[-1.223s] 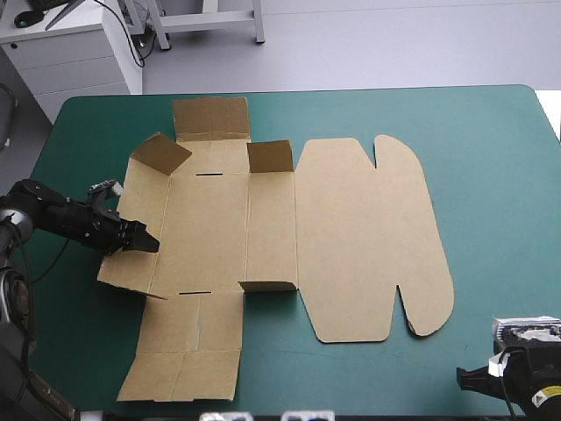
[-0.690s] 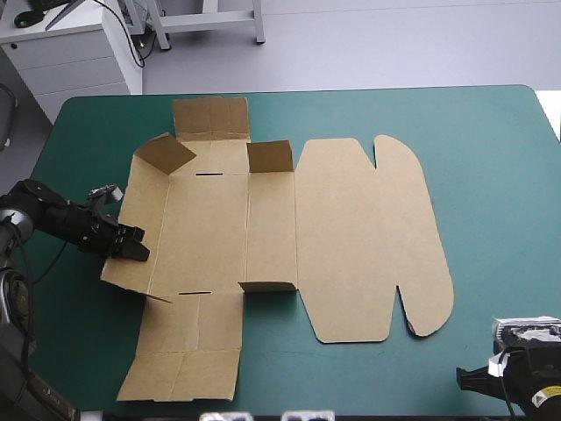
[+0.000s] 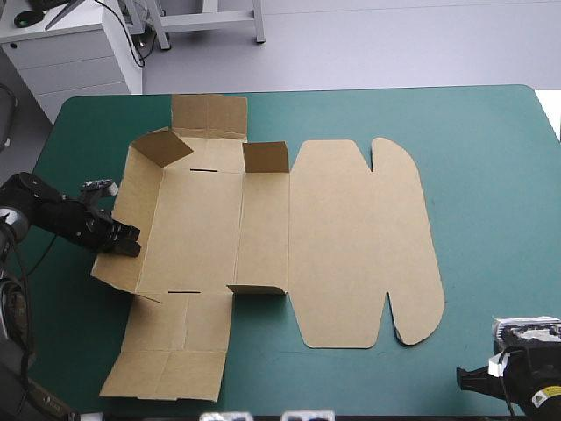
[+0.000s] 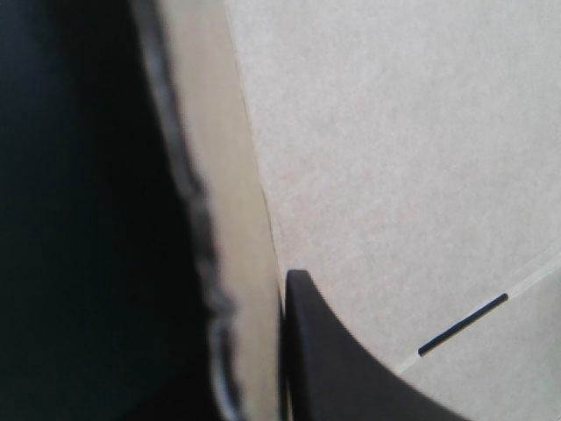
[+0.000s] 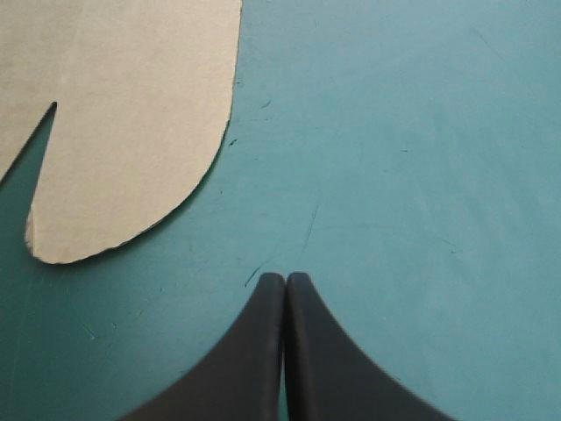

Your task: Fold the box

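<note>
Right, the box (image 3: 263, 228) is lying mostly flat across the table's left and middle. My left gripper (image 3: 130, 246) is clamping its left wall, the board pinched between the black fingers (image 4: 351, 377). My right gripper (image 5: 285, 279) is hovering over the teal-green cover (image 5: 421, 158), fingers pressed together, with the rounded lid tab (image 5: 123, 123) ahead and apart.

The table (image 3: 491, 175) is covered in teal-green. The box (image 3: 351, 237), a cut brown sheet, is spread across its left and middle, mostly flat, small flaps raised.
</note>
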Motion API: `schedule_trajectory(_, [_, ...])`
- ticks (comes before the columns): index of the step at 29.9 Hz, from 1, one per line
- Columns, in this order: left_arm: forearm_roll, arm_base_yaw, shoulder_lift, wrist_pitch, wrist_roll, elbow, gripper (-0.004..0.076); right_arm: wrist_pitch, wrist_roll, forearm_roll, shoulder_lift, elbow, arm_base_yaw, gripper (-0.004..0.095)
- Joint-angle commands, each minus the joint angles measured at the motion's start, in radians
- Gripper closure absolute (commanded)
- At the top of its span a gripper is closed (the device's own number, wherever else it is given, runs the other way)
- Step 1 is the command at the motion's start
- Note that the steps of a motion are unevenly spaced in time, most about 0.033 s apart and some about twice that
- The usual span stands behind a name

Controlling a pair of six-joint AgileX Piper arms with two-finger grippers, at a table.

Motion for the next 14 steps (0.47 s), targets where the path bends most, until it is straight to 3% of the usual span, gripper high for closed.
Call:
schedule_trajectory(1, [0.049, -0.06, -0.097, 0.009, 0.012, -0.097, 0.0731, -0.052, -0.002, 0.0, 0.018, -0.027, 0.001, 0.0927])
schedule_trajectory(14, [0.473, -0.516, -0.304, -0.315, 0.009, -0.278, 0.0731, -0.052, -0.009, 0.0, 0.018, -0.027, 0.001, 0.0927])
